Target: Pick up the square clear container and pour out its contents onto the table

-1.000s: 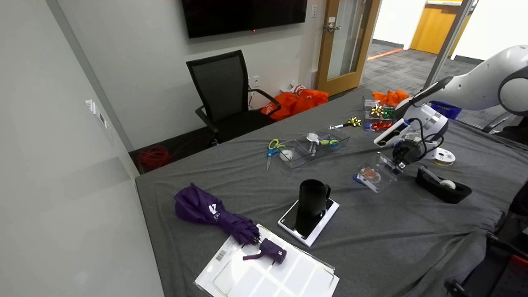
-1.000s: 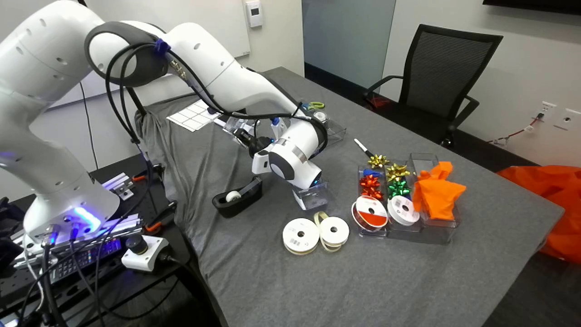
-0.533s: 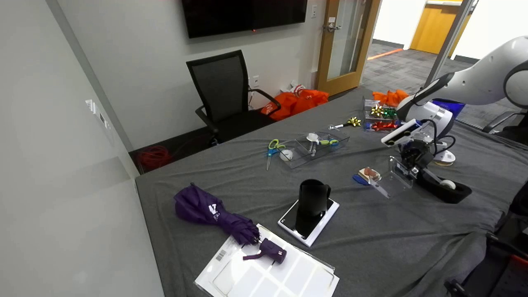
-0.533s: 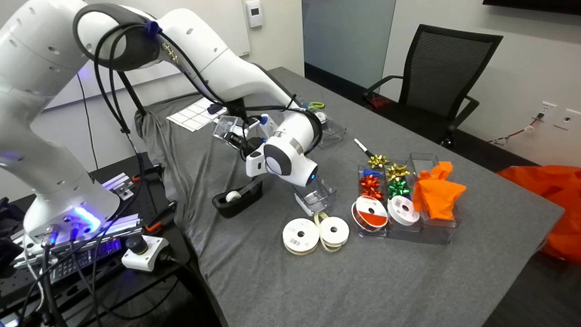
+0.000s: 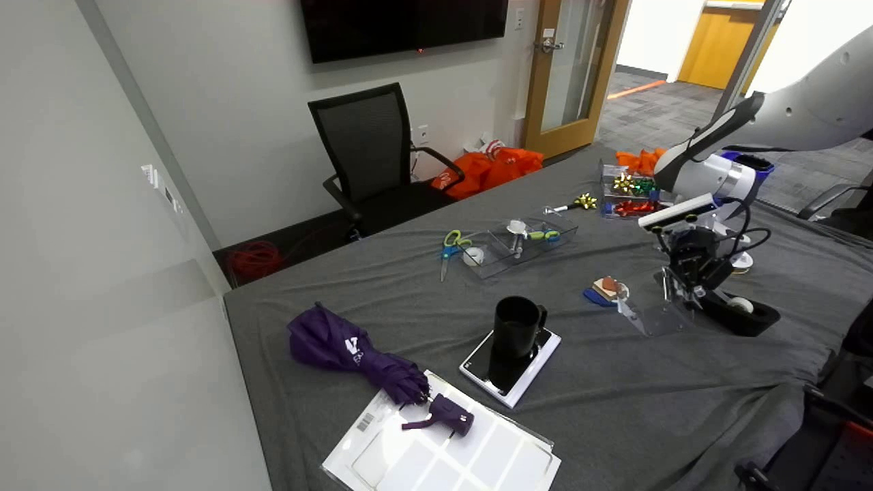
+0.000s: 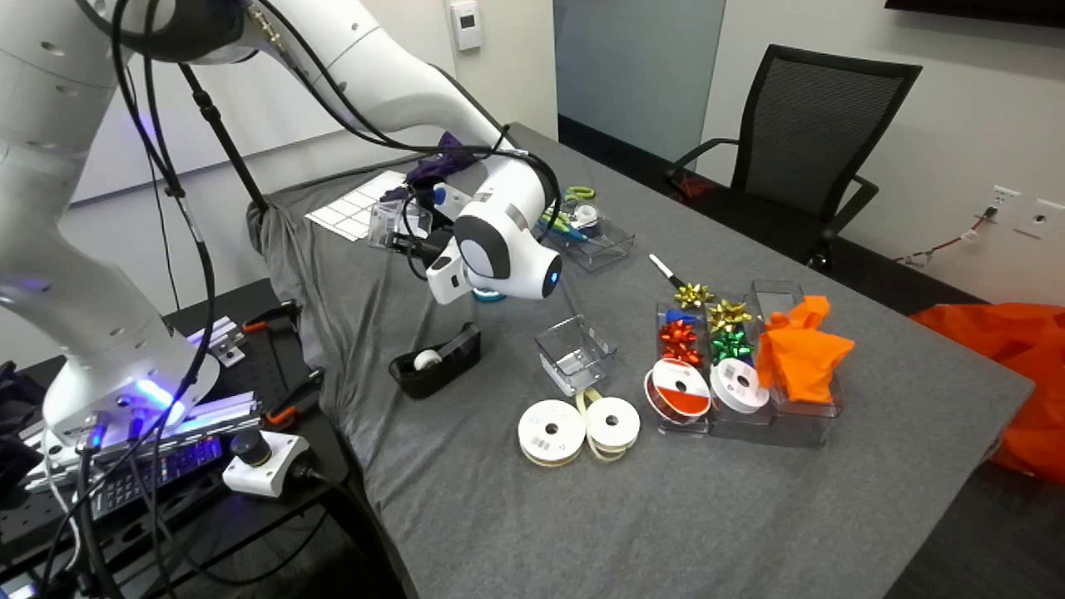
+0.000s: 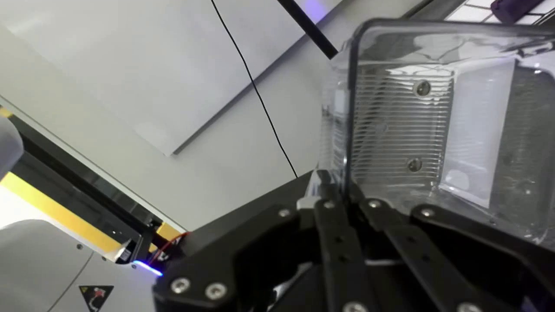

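One white arm (image 5: 781, 112) reaches in from the right edge in an exterior view and slopes down to a bent wrist (image 5: 711, 179), with the clear container (image 5: 658, 314) tilted below and to its left. The grey-draped table (image 5: 655, 402) carries scissors (image 5: 449, 252) beside a clear tray (image 5: 539, 254), a mug (image 5: 516, 324) on a black-and-white slab (image 5: 487, 374), and an umbrella (image 5: 354, 351) lying partly across white sheets (image 5: 443, 464). Past it stand a chair (image 5: 368, 136) and a glazed door (image 5: 576, 75); a dark screen (image 5: 409, 27) hangs behind.

In an exterior view the arm (image 6: 383, 83) arches over from its blue-lit base (image 6: 100, 366) at left, the wrist folded back, the container (image 6: 391, 220) held in the air beyond a tape dispenser (image 6: 437, 366). In the foreground are a second box (image 6: 559, 374) just behind two spools (image 6: 537, 424), and clear bins (image 6: 765, 433) with bows (image 6: 678, 337) and an orange cloth (image 6: 803, 358). Orange bags (image 6: 1011, 383) lie past the table at right.

In the wrist view the fingers (image 7: 336, 234) are pinched together on one side of the container (image 7: 403, 125), whose mouth faces the viewer; the base shows lower left, before a pale wall (image 7: 234, 186) crossed by a thin black cable (image 7: 250, 77).
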`<state>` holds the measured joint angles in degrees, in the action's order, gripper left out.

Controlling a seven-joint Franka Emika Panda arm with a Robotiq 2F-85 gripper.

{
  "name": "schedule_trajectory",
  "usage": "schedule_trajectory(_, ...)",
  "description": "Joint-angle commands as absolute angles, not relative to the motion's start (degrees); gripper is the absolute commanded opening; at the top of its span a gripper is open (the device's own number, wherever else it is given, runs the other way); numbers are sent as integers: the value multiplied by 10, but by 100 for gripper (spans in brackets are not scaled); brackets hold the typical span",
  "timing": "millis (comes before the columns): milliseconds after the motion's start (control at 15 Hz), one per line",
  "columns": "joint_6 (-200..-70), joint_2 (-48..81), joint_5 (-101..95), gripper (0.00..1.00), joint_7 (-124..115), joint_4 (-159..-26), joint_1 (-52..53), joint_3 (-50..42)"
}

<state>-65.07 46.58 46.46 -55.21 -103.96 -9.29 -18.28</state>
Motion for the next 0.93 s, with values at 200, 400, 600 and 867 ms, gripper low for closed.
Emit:
schedule_trajectory(200,-854,312,404,1,-483,-1205,-26,-187)
schedule_trajectory(400,-955,253,375,1,-458,-1275,-11,-177)
schedule_trajectory(600,-1060,202,342,1,-430,-1341,-7,-166)
schedule_trajectory(867,-1174,136,327,1,-381,-1413,-19,-147)
